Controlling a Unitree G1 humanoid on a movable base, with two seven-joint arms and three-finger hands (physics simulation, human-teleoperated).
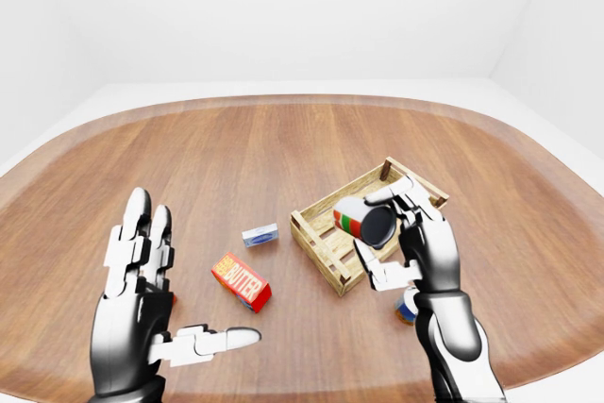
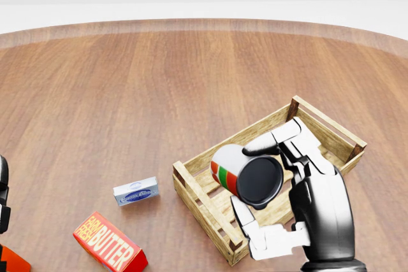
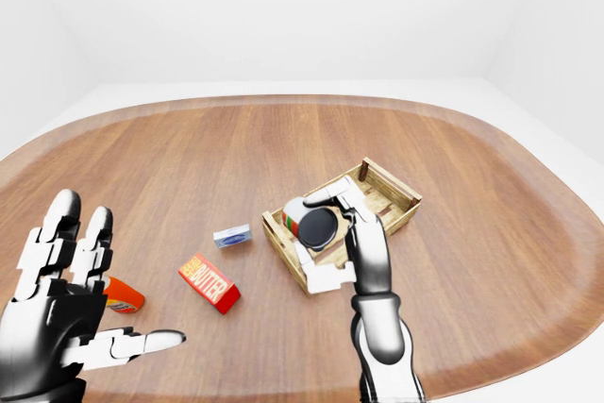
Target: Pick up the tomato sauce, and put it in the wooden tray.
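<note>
**Sauce can held on its side over the tray**

Left-eye view: the right hand (image 1: pixel 408 238) has its fingers wrapped round the tomato sauce (image 1: pixel 364 219), a short can tipped sideways with its dark end toward the camera, held over the wooden tray (image 1: pixel 321 243). The left hand (image 1: pixel 142 280) is spread and holds nothing, at the view's lower left above the table (image 1: pixel 283 148).

Head view: a finger (image 2: pixel 274 139) lies over the top of the can and another (image 2: pixel 245 220) under it. The can looks rigid, smooth and likely slippery, moderately heavy; the curved side wall is the sound place to grip, as here.

Right-eye view: a butter box (image 3: pixel 209 282) and a small blue packet (image 3: pixel 231 235) lie left of the tray, well apart from it.
</note>
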